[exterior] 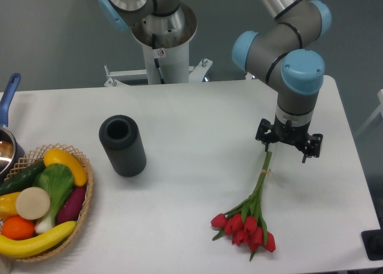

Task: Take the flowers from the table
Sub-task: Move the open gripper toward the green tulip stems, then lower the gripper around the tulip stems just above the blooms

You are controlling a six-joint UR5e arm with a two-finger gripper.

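Observation:
The flowers (246,225), a small bunch of red tulips with long thin green stems, lie on the white table (197,115) at the front right. The blossoms point toward the front edge and the stem ends point toward the back. My gripper (288,143) hangs straight down over the stem ends, whose upper tips lie below its left side. The fingers show below the black wrist mount; they are open and well above the table, clear of the stems.
A dark grey cylinder (122,145) stands left of centre. A wicker basket (84,208) with toy fruits and vegetables sits at the front left, with a blue-handled pot (7,139) behind it. The arm's base (161,52) stands at the back edge.

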